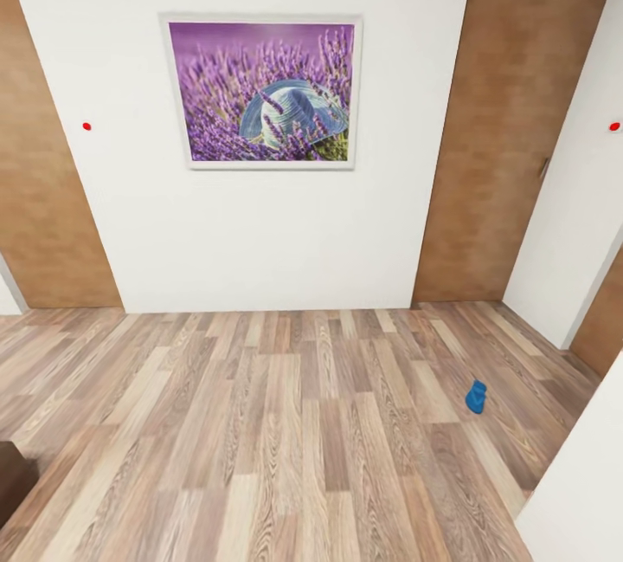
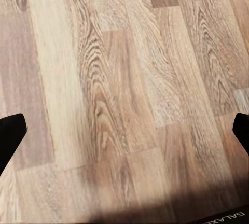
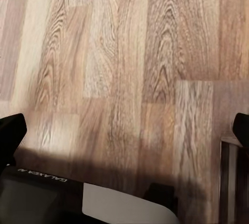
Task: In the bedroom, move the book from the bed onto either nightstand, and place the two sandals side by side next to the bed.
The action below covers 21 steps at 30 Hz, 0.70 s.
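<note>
One bright blue sandal lies on the wood-plank floor at the right of the head view, a little way out from the white wall. The book, the bed and the nightstand are out of view. In the left wrist view my left gripper is open, its dark fingertips far apart at the picture's two edges with bare floor between them. My right gripper is open in the same way over bare floor, with one fingertip at each edge of its wrist view.
A white wall with a framed lavender picture faces me. Brown wooden doors stand at the left and right. A white wall corner juts in at the right front. A dark-brown object's corner shows at the lower left.
</note>
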Available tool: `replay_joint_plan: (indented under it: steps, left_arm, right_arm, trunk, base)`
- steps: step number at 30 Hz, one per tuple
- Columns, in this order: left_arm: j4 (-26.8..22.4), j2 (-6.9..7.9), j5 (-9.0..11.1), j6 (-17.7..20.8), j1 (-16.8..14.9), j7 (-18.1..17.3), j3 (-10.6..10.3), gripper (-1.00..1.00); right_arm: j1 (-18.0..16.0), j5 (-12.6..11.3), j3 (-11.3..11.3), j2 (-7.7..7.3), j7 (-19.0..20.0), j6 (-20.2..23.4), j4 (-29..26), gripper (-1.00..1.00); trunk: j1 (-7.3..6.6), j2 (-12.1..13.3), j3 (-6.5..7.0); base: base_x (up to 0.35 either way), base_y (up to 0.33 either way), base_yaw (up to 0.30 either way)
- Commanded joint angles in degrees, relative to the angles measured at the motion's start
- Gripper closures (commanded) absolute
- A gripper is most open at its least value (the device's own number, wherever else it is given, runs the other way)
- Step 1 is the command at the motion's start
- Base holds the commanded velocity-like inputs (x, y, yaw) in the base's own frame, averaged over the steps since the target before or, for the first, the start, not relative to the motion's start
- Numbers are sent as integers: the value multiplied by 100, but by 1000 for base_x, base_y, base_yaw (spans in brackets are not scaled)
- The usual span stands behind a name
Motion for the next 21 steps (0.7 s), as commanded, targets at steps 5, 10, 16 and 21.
replay_joint_plan:
  steps: [5,10,16,21]
  left_arm:
    - [6,1,-20,-24,-3,-18,5,-100]
    - [6,1,-17,-24,-3,-18,5,-100]
    - [8,1,-16,-24,-3,-18,5,-100]
    - [9,1,-19,-24,-3,-18,5,-100]
  right_arm:
    - [-3,-26,-15,1,34,1,1,-100]
    - [0,-26,-16,1,34,1,1,-100]
    - [-2,-26,-16,1,34,1,1,-100]
    - [-3,-26,-17,1,34,1,1,-100]
  trunk:
    - [2,-3,-5]
    - [2,-3,-5]
    - [2,-3,-5]
    - [2,-3,-5]
  base:
    - [231,166,0]
    - [246,177,0]
    - [263,156,0]
    - [264,36,0]
